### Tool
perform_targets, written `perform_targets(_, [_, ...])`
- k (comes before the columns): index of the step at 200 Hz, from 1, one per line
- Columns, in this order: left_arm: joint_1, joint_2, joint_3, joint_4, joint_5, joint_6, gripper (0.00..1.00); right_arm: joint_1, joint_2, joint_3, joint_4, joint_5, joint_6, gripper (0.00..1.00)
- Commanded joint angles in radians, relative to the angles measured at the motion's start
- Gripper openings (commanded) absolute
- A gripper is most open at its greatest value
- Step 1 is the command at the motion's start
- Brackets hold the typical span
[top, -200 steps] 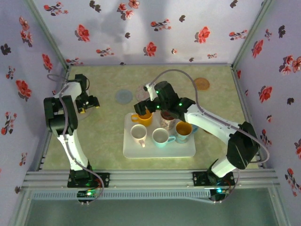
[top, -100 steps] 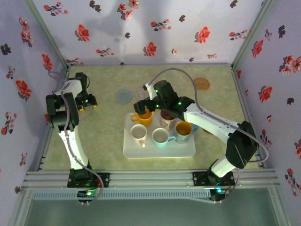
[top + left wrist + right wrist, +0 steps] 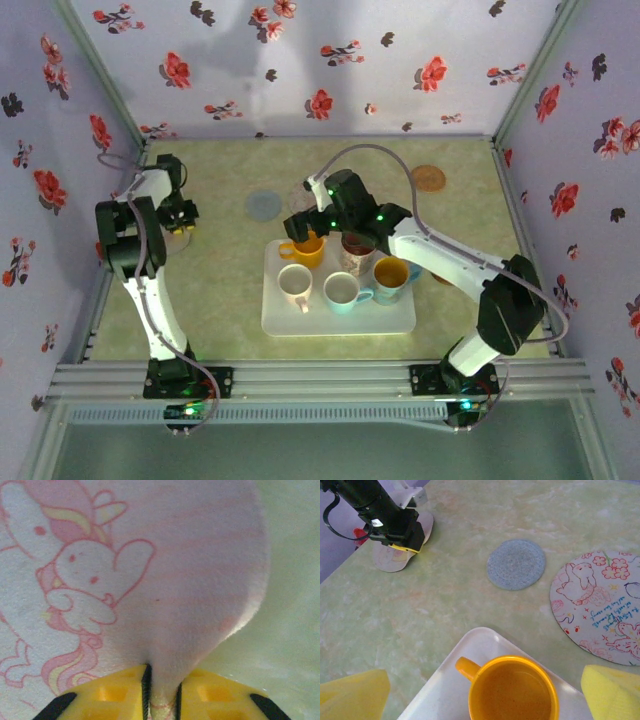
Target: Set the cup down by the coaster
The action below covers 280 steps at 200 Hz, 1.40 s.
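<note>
An orange cup (image 3: 512,692) (image 3: 305,250) stands at the far left corner of the white tray (image 3: 440,690) (image 3: 285,320). My right gripper (image 3: 482,695) (image 3: 306,236) hovers open just above it, one yellow finger on each side, touching nothing. My left gripper (image 3: 162,692) (image 3: 404,544) (image 3: 180,214) is at the table's far left, shut on the edge of a pink unicorn-print coaster (image 3: 190,570) (image 3: 390,560). The coaster still lies on the table.
A grey-blue coaster (image 3: 516,564) (image 3: 264,205) and a white rabbit-print coaster (image 3: 600,610) lie just beyond the tray. A brown coaster (image 3: 429,178) sits at the far right. Several other cups (image 3: 342,290) share the tray. Floral walls (image 3: 100,130) enclose the table.
My left gripper has closed onto the pink coaster's edge and shifted slightly left. The right gripper has edged a little left over the orange cup, still open.
</note>
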<state>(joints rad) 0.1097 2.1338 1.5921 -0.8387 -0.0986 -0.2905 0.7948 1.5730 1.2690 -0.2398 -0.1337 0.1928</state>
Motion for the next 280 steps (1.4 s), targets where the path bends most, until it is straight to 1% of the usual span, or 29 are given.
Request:
perform_targets(1, [-0.002, 0.025, -0.030, 0.046, 0.077, -0.027, 0.11, 0.007, 0.011, 0.033, -0.019, 0.019, -0.007, 0.99])
perform_targets(15, [-0.002, 0.023, -0.025, 0.046, 0.109, -0.023, 0.04, 0.006, 0.011, 0.035, -0.021, 0.022, -0.009, 0.99])
perform_targets(27, [-0.003, 0.021, -0.017, 0.048, 0.131, -0.023, 0.00, 0.007, 0.009, 0.035, -0.025, 0.025, -0.010, 0.99])
perform_targets(65, [-0.014, 0.032, 0.035, 0.034, 0.180, -0.024, 0.00, 0.006, 0.008, 0.035, -0.024, 0.025, -0.011, 0.99])
perform_targets(133, [-0.063, 0.072, 0.152, -0.009, 0.197, -0.026, 0.00, 0.006, 0.006, 0.030, -0.015, 0.026, -0.010, 0.99])
perform_targets(161, [-0.078, 0.110, 0.206, -0.029, 0.222, -0.029, 0.00, 0.006, 0.003, 0.027, -0.016, 0.026, -0.010, 0.99])
perform_targets(207, [-0.121, 0.140, 0.273, -0.037, 0.226, -0.027, 0.00, 0.007, -0.005, 0.012, -0.008, 0.036, -0.009, 0.99])
perform_targets(280, [-0.150, 0.213, 0.395, -0.073, 0.235, -0.031, 0.00, 0.007, 0.000, 0.012, -0.015, 0.043, -0.015, 0.99])
